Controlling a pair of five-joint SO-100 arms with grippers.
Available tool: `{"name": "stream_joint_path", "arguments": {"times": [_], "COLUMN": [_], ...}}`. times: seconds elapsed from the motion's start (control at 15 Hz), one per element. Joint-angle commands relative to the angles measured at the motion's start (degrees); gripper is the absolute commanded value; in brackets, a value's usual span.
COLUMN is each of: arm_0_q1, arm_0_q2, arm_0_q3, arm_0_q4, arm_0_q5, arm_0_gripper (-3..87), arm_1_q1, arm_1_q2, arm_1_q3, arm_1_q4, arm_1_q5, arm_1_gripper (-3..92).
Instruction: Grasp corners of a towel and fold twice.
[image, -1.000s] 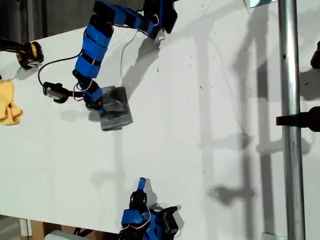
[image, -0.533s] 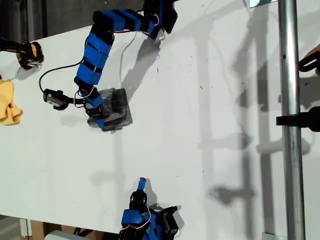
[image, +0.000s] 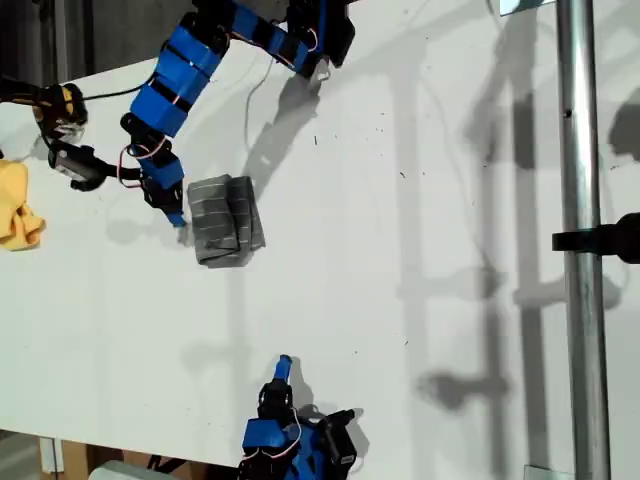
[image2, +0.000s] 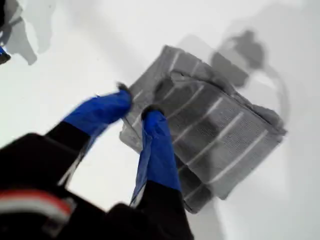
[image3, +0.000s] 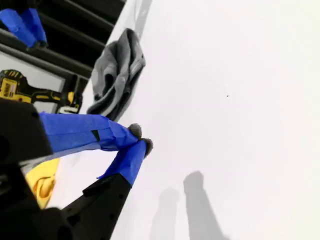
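The towel (image: 226, 219) lies folded into a small thick wad on the white table (image: 420, 250), toward the exterior view's upper left; its white stripes show on the top layer, and in the first wrist view (image2: 210, 135) the stacked layers step down at one edge; my first gripper (image: 178, 215) sits just beside the wad's edge on the exterior view's left, its blue fingers a little apart and holding nothing, though the wrist picture is blurred and I cannot tell whether a tip touches the cloth; my second gripper (image: 284, 366) rests near the exterior view's bottom edge, well apart from the towel, its two tips (image3: 141, 140) pressed together on nothing; a yellow cloth (image: 18, 205) lies at the exterior view's left edge, and a metal pole (image: 580, 240) runs down that view's right side.
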Motion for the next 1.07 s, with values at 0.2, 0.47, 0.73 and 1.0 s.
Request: {"name": "stream_joint_path", "arguments": {"times": [0.2,0.47,0.73,1.0], "arm_0_q1": [4.2,4.8,6.2,6.4], "arm_0_q2": [0.4,0.4,0.4,0.4], "arm_0_q3": [0.4,0.7,0.6,0.4], "arm_0_q4": [-4.0,6.1,10.4,10.8], "arm_0_q5": [-4.8,-22.9,-19.9,0.4], "arm_0_gripper": [-1.4,-1.3,-1.0,-1.1], "arm_1_q1": [4.7,1.4,1.1,-2.1], "arm_1_q2": [40.9,67.1,90.8,102.2], "arm_1_q3": [38.4,72.6,87.7,85.3], "arm_1_q4": [10.5,6.2,14.8,25.9], "arm_1_q5": [4.2,16.7,22.9,33.0], "arm_1_gripper": [2.4,-0.2,0.1,2.9]}}
